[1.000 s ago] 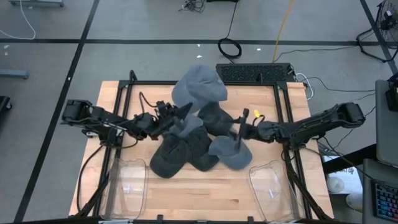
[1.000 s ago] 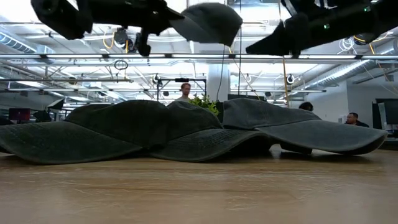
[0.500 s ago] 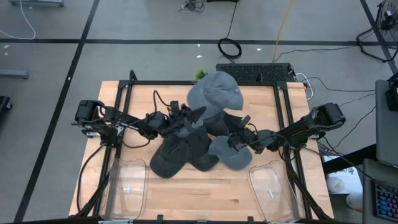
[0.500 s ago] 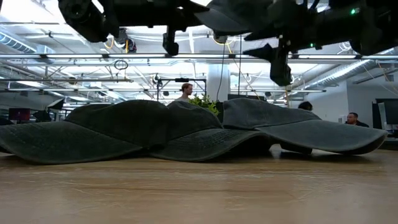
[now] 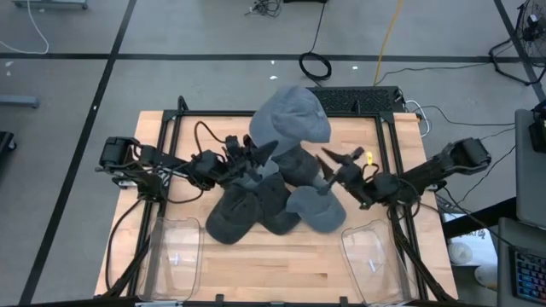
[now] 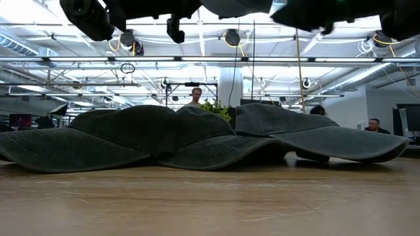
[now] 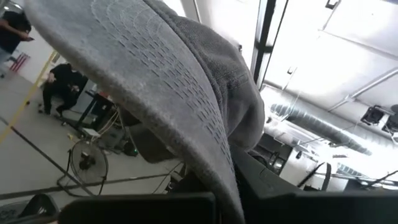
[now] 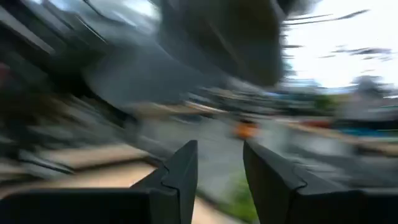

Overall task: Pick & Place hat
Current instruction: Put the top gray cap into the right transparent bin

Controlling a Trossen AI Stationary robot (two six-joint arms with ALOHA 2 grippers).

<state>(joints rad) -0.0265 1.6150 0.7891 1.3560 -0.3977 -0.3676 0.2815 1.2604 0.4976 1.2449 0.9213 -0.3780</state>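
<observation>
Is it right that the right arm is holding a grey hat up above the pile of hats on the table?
Not quite: the left gripper holds the raised grey hat, as the high view shows. The right gripper holds nothing. The hat does hang above the pile of hats on the table.

Left arm reaches in from the counter's left edge toward centre, raised; left end effector [image 5: 256, 156] clamped tight on a hat [image 5: 292, 118] held aloft. Right arm extends in from the right side, elbow bent, right end effector [image 5: 331, 162] raised, fingers [image 8: 180, 171] parted with a gap between them.
</observation>
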